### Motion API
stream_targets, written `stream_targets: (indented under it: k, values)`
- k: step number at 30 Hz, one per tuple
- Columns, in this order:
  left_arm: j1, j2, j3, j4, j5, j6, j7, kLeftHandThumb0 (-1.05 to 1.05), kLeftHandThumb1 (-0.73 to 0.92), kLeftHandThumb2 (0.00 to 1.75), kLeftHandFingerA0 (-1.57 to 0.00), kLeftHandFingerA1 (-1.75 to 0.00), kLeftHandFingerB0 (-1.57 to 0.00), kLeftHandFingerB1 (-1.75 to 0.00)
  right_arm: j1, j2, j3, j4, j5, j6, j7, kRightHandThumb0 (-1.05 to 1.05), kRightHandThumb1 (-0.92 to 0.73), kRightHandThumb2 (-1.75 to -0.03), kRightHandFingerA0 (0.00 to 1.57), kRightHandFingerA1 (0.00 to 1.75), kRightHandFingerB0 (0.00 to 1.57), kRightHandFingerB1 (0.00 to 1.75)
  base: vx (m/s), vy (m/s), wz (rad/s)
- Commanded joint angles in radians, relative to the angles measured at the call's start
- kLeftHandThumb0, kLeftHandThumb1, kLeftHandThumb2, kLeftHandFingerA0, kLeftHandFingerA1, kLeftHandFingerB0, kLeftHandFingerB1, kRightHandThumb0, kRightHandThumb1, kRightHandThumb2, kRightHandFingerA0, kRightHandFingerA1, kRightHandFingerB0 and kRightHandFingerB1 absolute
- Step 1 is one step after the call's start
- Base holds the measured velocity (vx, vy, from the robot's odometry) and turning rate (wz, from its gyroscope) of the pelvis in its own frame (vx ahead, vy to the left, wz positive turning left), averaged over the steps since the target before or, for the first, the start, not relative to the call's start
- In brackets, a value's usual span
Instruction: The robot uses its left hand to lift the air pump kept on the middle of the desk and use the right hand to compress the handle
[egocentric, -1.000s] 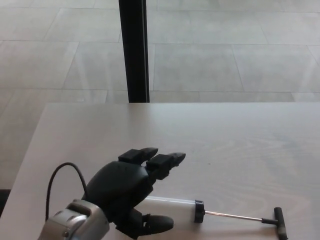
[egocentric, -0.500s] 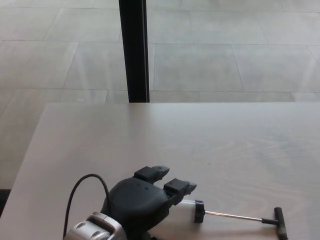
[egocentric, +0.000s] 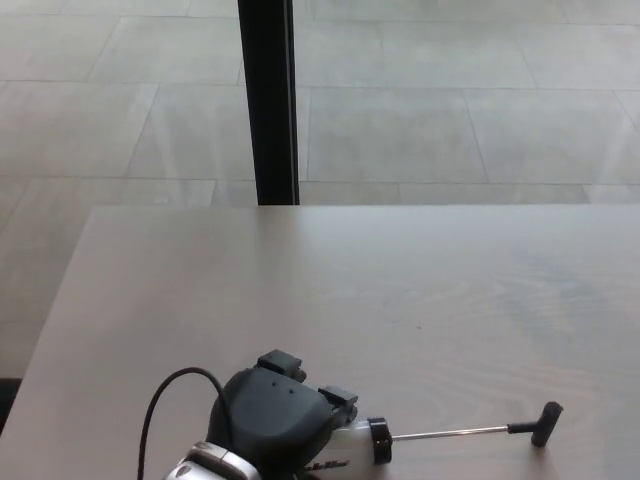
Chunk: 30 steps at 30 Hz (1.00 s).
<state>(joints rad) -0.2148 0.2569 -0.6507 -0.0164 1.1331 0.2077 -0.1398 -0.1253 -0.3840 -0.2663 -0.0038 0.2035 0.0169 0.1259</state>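
Gripping the air pump (egocentric: 352, 445) around its pale barrel with the left hand (egocentric: 275, 415), fingers (egocentric: 338, 397) curling over the top, down at six o'clock on the desk (egocentric: 400, 290). Lying along the near edge of the desk, roughly horizontal, with the black collar (egocentric: 379, 441) just right of the hand and the thin rod (egocentric: 450, 432) running out toward three o'clock. Ending in the black T-handle (egocentric: 545, 421), tipping slightly up at the far end, which suggests the lift is just beginning. Not seeing the right hand anywhere in the head view.

Judging the step in hand as raising the barrel clear of the desk. Doing it well: keeping the grip firm and centred on the barrel, avoiding any slide toward the collar, lifting evenly so the extended rod is not dragging or levering against the wood. Holding the pump steady and roughly level, leaving the handle reachable from the three o'clock side for the right hand. Watching for the barrel twisting inside the fingers under the weight of the long rod.
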Motion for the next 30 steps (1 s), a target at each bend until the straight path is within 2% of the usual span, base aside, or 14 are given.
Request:
stream_targets:
  k: [1,7,11,16,17,19,20,22,24,25,26,27,29,30]
  values:
    - [0.016,-0.031,0.048,0.078,0.112,0.128,0.225,-0.47,0.61,0.60,-0.49,-0.75,-0.66,-0.51,-0.009,0.003,-0.026,-0.030,-0.011,0.073,-0.040,-0.59,-0.75,-0.62,0.48,0.64,0.52,0.42,0.00,0.000,0.00]
    - [0.033,-0.061,0.093,0.114,0.057,0.102,0.321,-0.43,0.60,0.65,-0.51,-0.79,-0.69,-0.52,-0.010,0.012,-0.026,-0.038,-0.004,0.076,-0.042,-0.59,-0.72,-0.61,0.51,0.69,0.59,0.43,0.00,0.000,0.00]
    - [0.039,-0.081,0.097,0.125,0.067,0.131,0.312,-0.45,0.61,0.62,-0.52,-0.70,-0.71,-0.52,-0.022,0.016,-0.025,-0.031,-0.007,0.071,-0.046,-0.60,-0.71,-0.61,0.51,0.72,0.61,0.43,0.00,0.000,0.00]
    - [0.050,-0.084,0.087,0.155,0.083,0.139,0.331,-0.44,0.62,0.64,-0.51,-0.76,-0.70,-0.54,-0.032,0.021,-0.029,-0.028,-0.008,0.076,-0.050,-0.59,-0.72,-0.62,0.50,0.76,0.60,0.43,0.00,0.000,0.00]
    - [0.058,-0.088,0.088,0.162,0.081,0.138,0.355,-0.43,0.60,0.64,-0.54,-0.80,-0.72,-0.56,-0.032,0.022,-0.032,-0.029,-0.004,0.085,-0.047,-0.59,-0.72,-0.62,0.50,0.78,0.60,0.43,0.00,0.000,0.00]
    - [0.078,-0.100,0.117,0.164,0.002,0.098,0.361,-0.26,0.62,0.74,-0.56,-1.14,-0.58,-0.61,-0.030,0.022,-0.032,-0.028,-0.009,0.085,-0.046,-0.57,-0.73,-0.62,0.51,0.79,0.58,0.43,0.00,0.000,0.00]
    - [0.082,-0.104,0.133,0.164,-0.034,0.071,0.360,-0.18,0.69,0.76,-0.63,-1.32,-0.60,-0.62,-0.032,0.023,-0.033,-0.028,-0.008,0.086,-0.046,-0.56,-0.73,-0.62,0.51,0.79,0.57,0.44,0.00,0.000,0.00]
    - [0.091,-0.097,0.156,0.161,-0.094,0.012,0.360,-0.14,0.72,0.74,-0.69,-1.37,-0.68,-0.73,-0.032,0.023,-0.035,-0.033,-0.010,0.090,-0.046,-0.57,-0.72,-0.61,0.50,0.79,0.57,0.44,0.00,0.000,0.00]
    - [0.099,-0.093,0.163,0.175,-0.112,-0.025,0.392,-0.15,0.77,0.68,-0.69,-1.53,-0.77,-1.10,-0.031,0.022,-0.038,-0.032,-0.008,0.089,-0.042,-0.56,-0.72,-0.61,0.50,0.78,0.56,0.44,0.00,0.000,0.00]
    - [0.097,-0.089,0.159,0.179,-0.104,-0.022,0.388,-0.17,0.79,0.71,-0.65,-1.51,-0.77,-1.14,-0.031,0.023,-0.038,-0.032,-0.010,0.086,-0.043,-0.55,-0.72,-0.62,0.50,0.77,0.57,0.44,0.00,0.000,0.00]
    - [0.093,-0.090,0.152,0.179,-0.100,0.003,0.327,-0.18,0.75,0.85,-0.66,-1.28,-0.80,-0.96,-0.033,0.026,-0.041,-0.028,-0.005,0.076,-0.040,-0.55,-0.73,-0.62,0.50,0.77,0.58,0.44,0.00,0.000,0.00]
    - [0.093,-0.091,0.151,0.176,-0.105,0.012,0.304,-0.18,0.75,0.85,-0.66,-1.28,-0.80,-0.96,-0.034,0.027,-0.042,-0.028,-0.002,0.074,-0.037,-0.55,-0.73,-0.62,0.50,0.77,0.58,0.44,0.00,0.000,0.00]
    - [0.088,-0.090,0.151,0.183,-0.113,0.008,0.305,-0.17,0.72,0.84,-0.69,-1.38,-0.77,-1.08,-0.044,0.027,-0.038,-0.015,-0.010,0.059,-0.036,-0.55,-0.73,-0.62,0.51,0.76,0.59,0.44,0.00,0.000,0.00]
    - [0.083,-0.088,0.148,0.172,-0.123,0.002,0.284,-0.15,0.74,0.78,-0.67,-1.69,-0.62,-1.36,-0.044,0.029,-0.039,-0.014,-0.016,0.049,-0.042,-0.54,-0.76,-0.63,0.52,0.72,0.63,0.44,0.00,0.000,0.00]
